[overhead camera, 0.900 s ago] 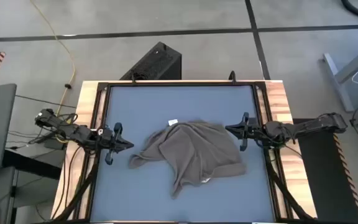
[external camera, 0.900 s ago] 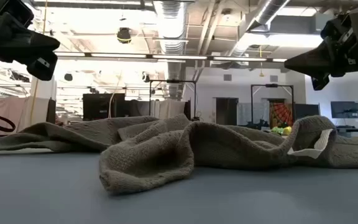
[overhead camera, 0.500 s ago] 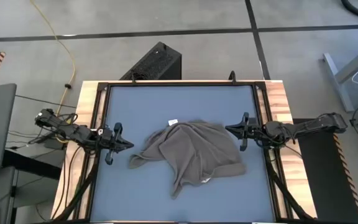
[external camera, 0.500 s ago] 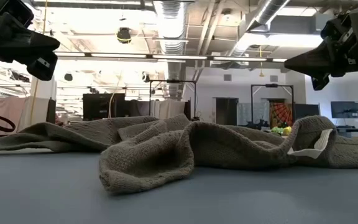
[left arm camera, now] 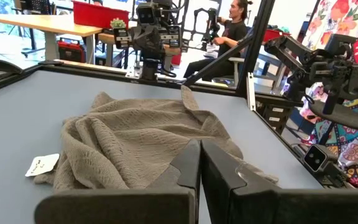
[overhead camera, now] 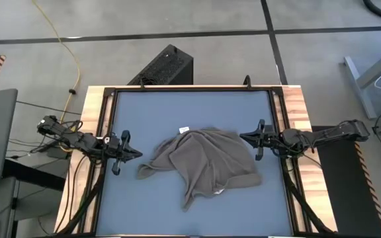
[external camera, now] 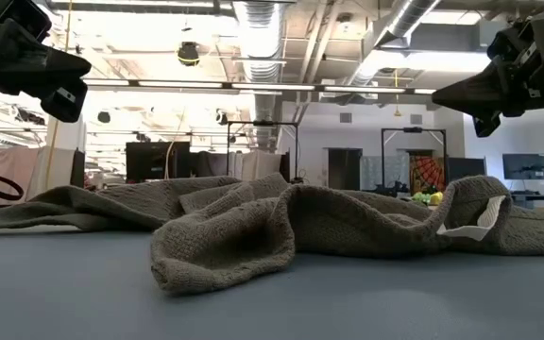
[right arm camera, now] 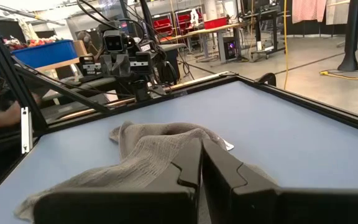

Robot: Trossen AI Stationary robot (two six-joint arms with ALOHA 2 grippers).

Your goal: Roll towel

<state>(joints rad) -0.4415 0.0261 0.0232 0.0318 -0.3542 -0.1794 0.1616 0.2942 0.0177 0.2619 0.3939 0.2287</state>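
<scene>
Both grippers have their fingers pressed together, and nothing is held between them. In the left wrist view the two dark fingers (left arm camera: pixel 199 163) meet in one thin line, and in the right wrist view the fingers (right arm camera: pixel 202 163) meet in the same way.

Going from the largest thing to the smallest: the table (overhead camera: pixel 151 106) has a blue-grey top inside a dark frame, with pale wood strips along its left and right sides. It fills the middle of the high view.

The towel (overhead camera: pixel 207 162) lies near the centre of the table, a little toward the right and the near side. It is crumpled and not rolled, a loose taupe heap with several folds. One pointed corner reaches toward the left side, and another narrow end points toward the near edge. In the low view the towel (external camera: pixel 253 231) spreads across the whole width as low humps.

The left arm comes in from the left side of the table. The left gripper (overhead camera: pixel 134 153) is above the table top, near the pointed corner of the towel but apart from it. The right gripper (overhead camera: pixel 243 137) is at the right part of the towel and points toward it; in the low view both grippers are high above the cloth.

The white tag (overhead camera: pixel 184 130) lies at the far edge of the towel.
</scene>
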